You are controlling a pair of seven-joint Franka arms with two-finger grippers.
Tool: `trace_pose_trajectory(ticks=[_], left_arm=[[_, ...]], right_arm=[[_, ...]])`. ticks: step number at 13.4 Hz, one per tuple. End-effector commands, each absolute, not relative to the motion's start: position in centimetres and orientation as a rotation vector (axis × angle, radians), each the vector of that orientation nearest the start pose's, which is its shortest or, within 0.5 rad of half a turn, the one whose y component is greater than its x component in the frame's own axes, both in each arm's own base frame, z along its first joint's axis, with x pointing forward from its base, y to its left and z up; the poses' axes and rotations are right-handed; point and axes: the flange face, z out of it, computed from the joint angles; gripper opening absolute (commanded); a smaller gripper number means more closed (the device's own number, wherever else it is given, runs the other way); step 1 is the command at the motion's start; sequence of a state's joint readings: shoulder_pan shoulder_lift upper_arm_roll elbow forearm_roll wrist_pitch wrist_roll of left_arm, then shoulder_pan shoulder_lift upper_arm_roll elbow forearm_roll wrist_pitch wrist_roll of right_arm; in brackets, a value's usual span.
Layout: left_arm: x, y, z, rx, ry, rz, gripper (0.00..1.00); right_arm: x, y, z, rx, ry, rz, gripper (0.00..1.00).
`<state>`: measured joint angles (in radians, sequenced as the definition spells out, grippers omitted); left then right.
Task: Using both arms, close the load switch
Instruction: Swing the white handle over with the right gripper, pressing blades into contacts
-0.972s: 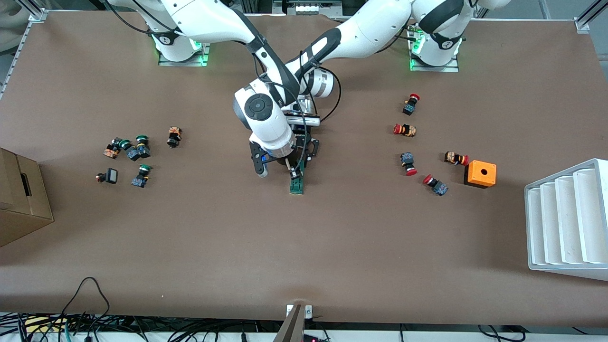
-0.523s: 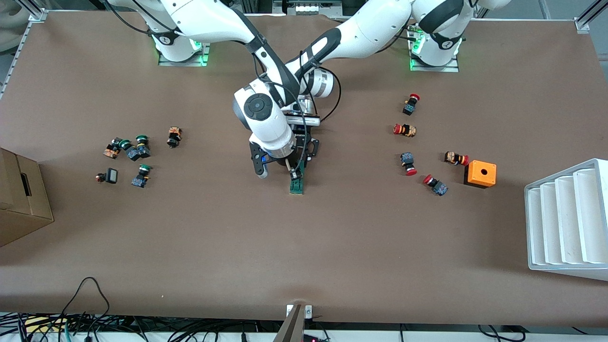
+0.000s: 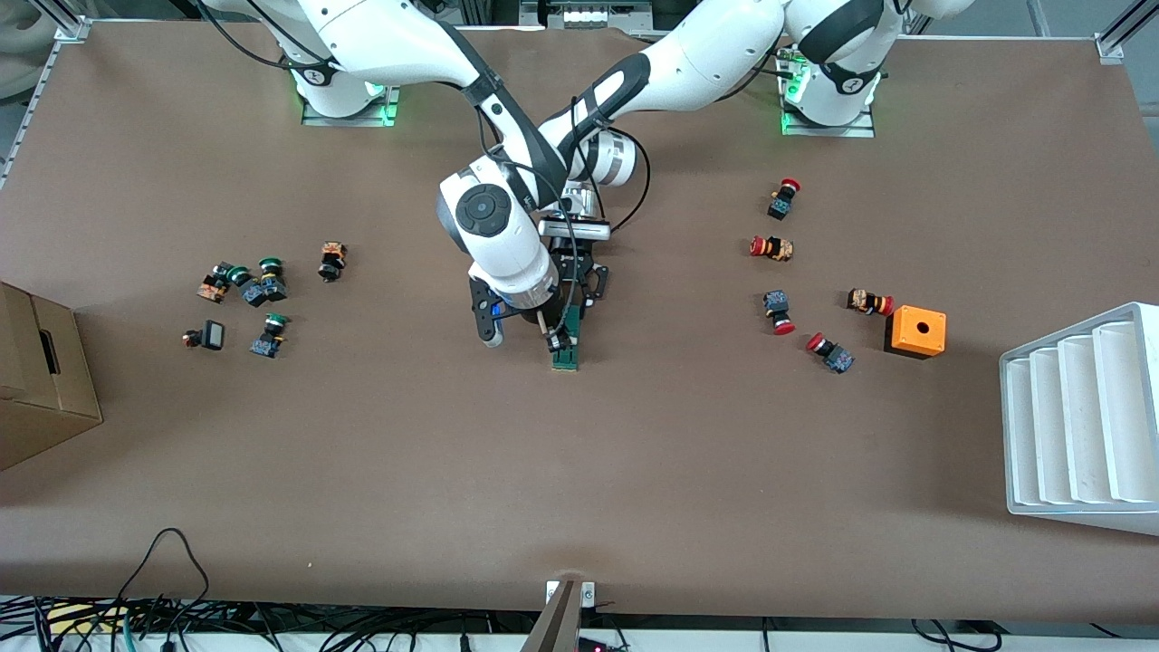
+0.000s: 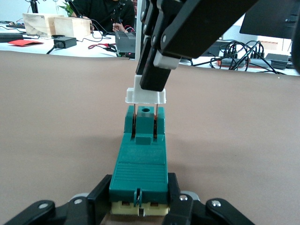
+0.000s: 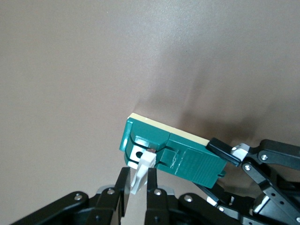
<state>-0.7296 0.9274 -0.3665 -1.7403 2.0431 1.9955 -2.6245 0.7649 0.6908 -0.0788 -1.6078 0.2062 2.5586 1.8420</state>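
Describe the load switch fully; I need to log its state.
The load switch is a narrow dark-green plastic block on a cream base, flat on the table's middle. Its white handle stands raised on two copper blades above the slots. The left gripper clamps one end; the right gripper pinches the handle.

Red-capped push buttons point(image 3: 777, 246) lie scattered toward the left arm's end, near an orange box with a hole point(image 3: 915, 331) and a white ridged tray point(image 3: 1082, 417). Green-capped push buttons point(image 3: 263, 281) cluster toward the right arm's end, near a cardboard box point(image 3: 41, 376).
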Motion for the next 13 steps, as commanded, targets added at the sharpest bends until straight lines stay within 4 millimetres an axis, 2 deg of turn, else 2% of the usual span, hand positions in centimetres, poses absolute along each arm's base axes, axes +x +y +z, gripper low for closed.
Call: trace_pose_trajectory(ticks=[1, 3, 6, 13], left_arm=[[35.8, -54.0, 6.6, -2.693, -0.116, -1.788, 0.32], [35.9, -53.9, 6.6, -2.692, -0.115, -1.79, 0.32], [35.9, -54.0, 6.7, -2.692, -0.118, -1.792, 0.32], [35.9, -54.0, 6.8, -2.693, -0.12, -1.791, 0.32]], right_arm=[[55.6, 46.0, 24.5, -2.288, 1.738, 0.007, 0.2], [55.7, 45.9, 24.5, -2.288, 1.738, 0.008, 0.2], [56.9, 45.9, 24.9, -2.264, 1.74, -0.001, 0.2], [58.3, 46.0, 24.2, -2.249, 1.741, -0.01, 0.21]])
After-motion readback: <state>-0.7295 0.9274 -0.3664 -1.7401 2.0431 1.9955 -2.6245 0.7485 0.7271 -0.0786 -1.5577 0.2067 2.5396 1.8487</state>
